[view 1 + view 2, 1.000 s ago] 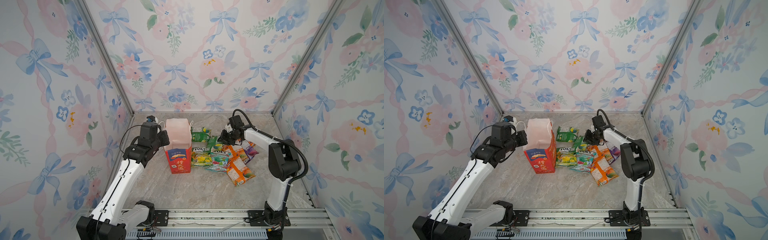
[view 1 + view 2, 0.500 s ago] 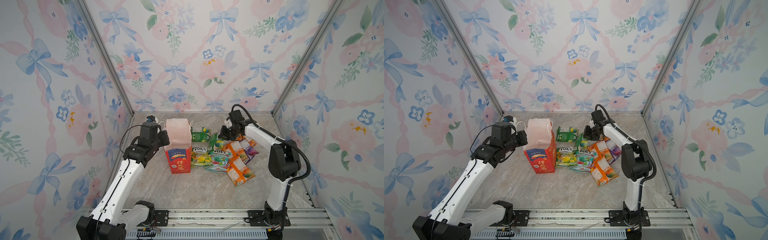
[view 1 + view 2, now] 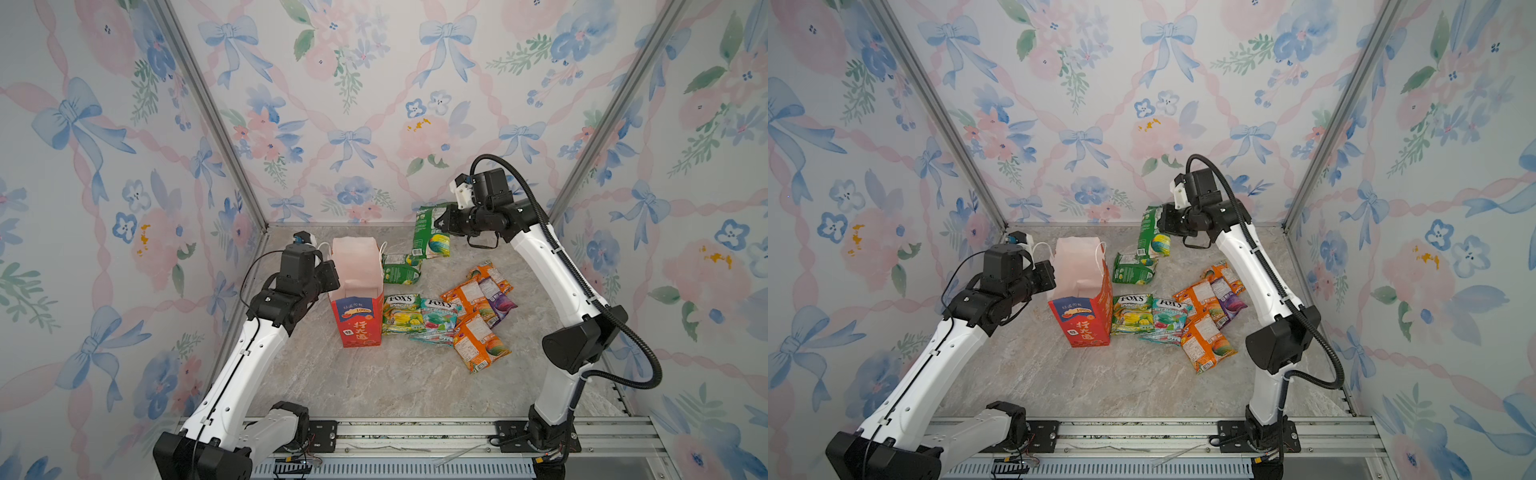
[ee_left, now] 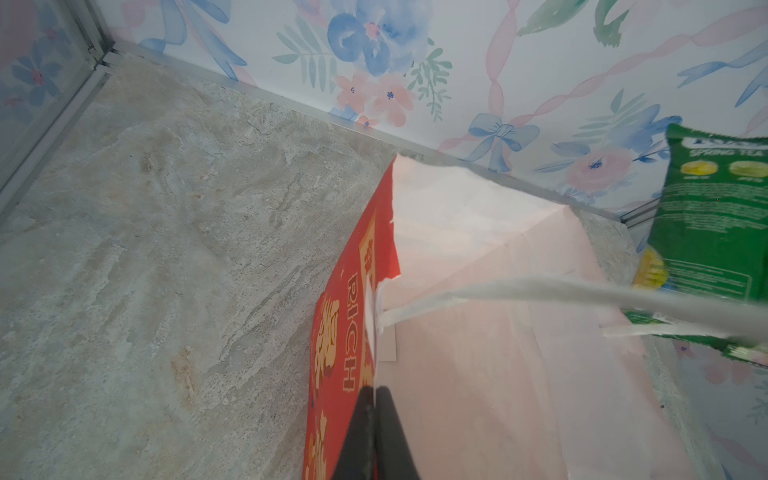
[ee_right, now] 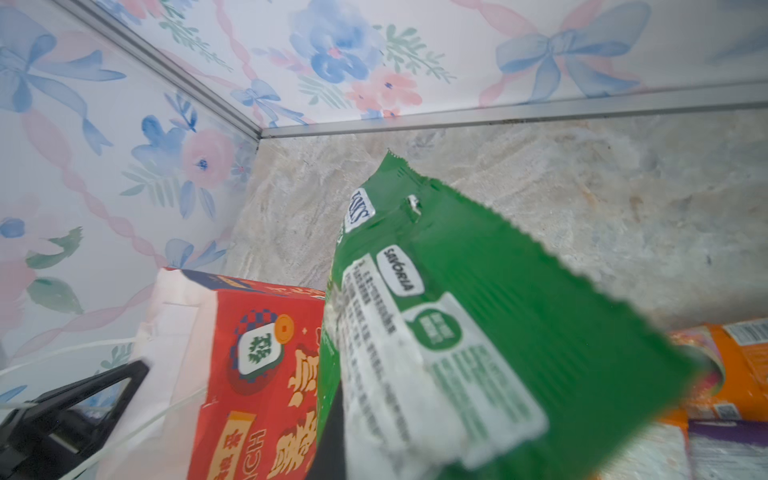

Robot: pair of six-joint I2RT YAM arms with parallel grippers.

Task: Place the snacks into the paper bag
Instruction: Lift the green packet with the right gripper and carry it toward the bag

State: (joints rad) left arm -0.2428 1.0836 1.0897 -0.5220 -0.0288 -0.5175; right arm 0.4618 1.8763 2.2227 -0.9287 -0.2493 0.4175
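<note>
Red paper bag [image 3: 357,328], gold characters, blue label, pinkish-white inside. Green packet [image 3: 430,232], orange packet [image 3: 478,345], teal packet [image 3: 438,318], purple packet [image 3: 498,305]. Desk [image 3: 374,382] grey-beige marbled. Walls [image 3: 353,104]: blue bows, pink flowers.

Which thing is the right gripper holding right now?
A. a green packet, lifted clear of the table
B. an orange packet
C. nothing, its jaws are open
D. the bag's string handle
A: in both top views the right gripper is shut on a green packet that hangs above the table, while the left gripper pinches the wall of the paper bag.
</note>
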